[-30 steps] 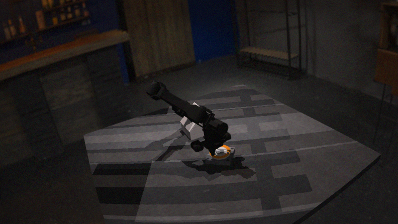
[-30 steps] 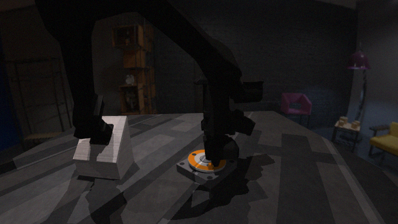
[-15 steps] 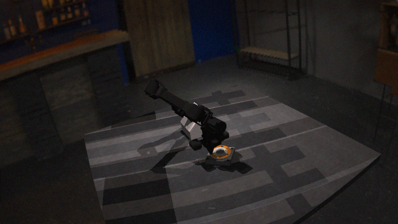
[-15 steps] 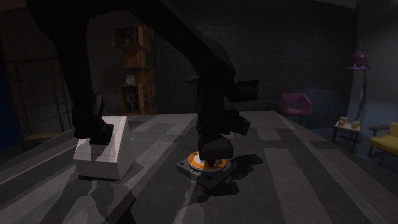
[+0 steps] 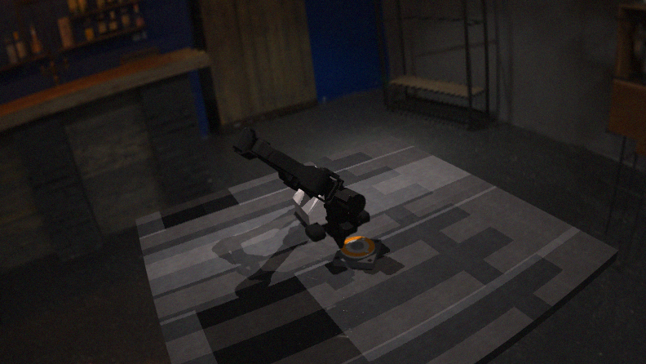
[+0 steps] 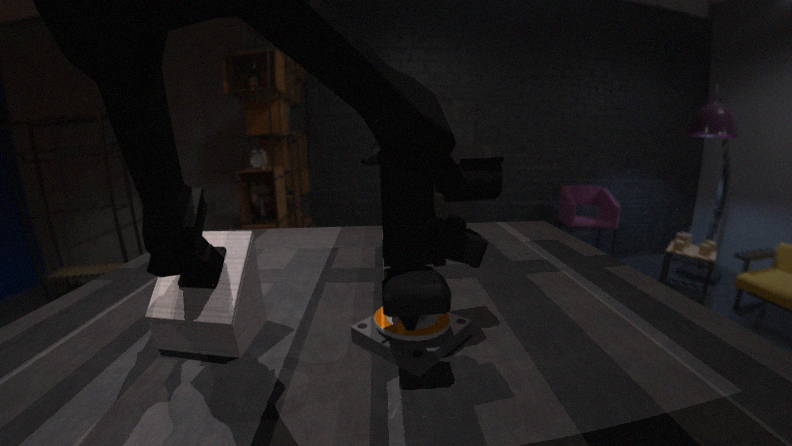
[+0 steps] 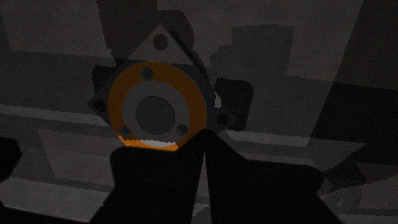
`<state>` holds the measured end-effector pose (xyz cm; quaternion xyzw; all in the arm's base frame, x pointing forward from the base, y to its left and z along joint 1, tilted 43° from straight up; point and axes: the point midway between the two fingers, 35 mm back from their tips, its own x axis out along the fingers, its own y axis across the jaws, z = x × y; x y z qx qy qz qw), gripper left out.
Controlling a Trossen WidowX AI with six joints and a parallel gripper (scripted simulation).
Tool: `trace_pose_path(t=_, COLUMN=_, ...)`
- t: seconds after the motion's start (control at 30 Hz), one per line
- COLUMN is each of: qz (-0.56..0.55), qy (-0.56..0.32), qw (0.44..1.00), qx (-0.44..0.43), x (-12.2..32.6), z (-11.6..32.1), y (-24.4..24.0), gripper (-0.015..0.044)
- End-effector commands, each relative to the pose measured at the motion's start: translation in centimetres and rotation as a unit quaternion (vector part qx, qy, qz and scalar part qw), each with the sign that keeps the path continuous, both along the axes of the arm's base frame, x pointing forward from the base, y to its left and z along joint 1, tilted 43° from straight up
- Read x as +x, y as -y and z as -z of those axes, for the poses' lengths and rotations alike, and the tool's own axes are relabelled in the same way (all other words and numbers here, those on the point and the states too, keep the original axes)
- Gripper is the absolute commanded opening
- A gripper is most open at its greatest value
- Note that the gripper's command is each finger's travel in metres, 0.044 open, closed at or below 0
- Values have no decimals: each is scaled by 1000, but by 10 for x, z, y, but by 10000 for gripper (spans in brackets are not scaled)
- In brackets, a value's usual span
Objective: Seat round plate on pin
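Closed tight with nothing between its fingers, the gripper (image 7: 204, 135) points straight down at the near edge of the round plate (image 7: 157, 106). In the wrist view the two dark fingers meet in a thin seam, and their tip sits at the plate's orange rim, just beside one of its small holes (image 7: 182, 129); whether the tip actually touches the plate cannot be told. From the exterior view the gripper (image 6: 410, 322) hangs over the plate's front, hiding most of it. The plate is an orange ring around a grey centre, seated on the post (image 7: 154, 114) in the middle of the grey base (image 7: 161, 44). Two more holes show in the orange band, one at the far side (image 7: 146, 73). The base (image 5: 361, 263) lies on the striped grey table (image 5: 452, 253), well apart from the arm's pale mounting block (image 6: 207, 310). Neither the orange tab nor the pin can be made out
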<state>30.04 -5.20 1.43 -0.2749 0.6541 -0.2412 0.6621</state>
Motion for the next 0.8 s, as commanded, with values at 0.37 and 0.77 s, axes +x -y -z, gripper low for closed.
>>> trace_pose_path(t=0.37, qz=3, qy=-7, qw=1000, qx=2, x=-15, z=4, y=-2, gripper=0)
trace_pose_path(t=0.77, qz=3, qy=-7, qw=1000, qx=2, x=-21, z=8, y=-3, gripper=0)
